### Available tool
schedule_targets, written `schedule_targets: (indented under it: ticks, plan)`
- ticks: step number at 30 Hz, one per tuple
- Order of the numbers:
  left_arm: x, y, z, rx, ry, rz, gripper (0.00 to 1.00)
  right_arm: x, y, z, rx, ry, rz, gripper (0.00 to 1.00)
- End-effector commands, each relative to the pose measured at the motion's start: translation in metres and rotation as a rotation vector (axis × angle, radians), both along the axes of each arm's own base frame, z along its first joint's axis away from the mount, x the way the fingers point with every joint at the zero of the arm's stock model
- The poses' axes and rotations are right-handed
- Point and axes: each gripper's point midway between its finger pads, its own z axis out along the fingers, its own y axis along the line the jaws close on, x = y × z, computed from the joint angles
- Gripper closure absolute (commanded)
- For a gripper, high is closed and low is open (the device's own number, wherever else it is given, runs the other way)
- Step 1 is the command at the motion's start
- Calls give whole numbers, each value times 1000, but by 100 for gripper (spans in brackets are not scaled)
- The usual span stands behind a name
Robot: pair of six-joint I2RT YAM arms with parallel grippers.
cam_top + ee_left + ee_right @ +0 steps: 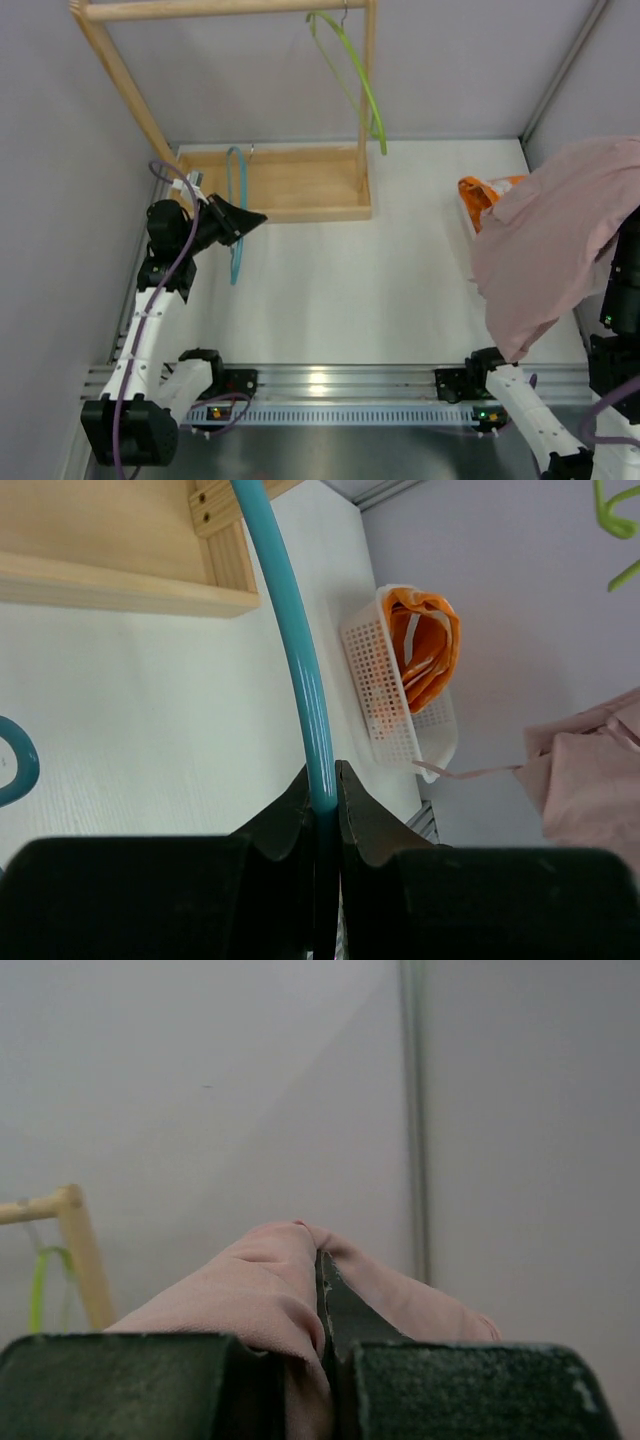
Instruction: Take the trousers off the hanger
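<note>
Some of the basket (pixel 380 685) hides behind pink trousers (pixel 560 250).

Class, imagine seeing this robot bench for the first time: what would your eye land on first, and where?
The dusty pink trousers dominate the right side, a big drape of cloth pinched in the right gripper. The teal hanger stands out next, clamped in the left gripper by the wooden rack. Bright orange trousers fill a white basket at the far right.
</note>
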Motion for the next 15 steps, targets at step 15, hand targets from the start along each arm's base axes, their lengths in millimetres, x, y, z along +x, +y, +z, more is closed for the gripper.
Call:
schedule_targets:
  ticks: [15]
  plan:
    - [12, -3, 56, -28, -217, -24, 100, 109, -97, -17, -271, 157, -764, 100]
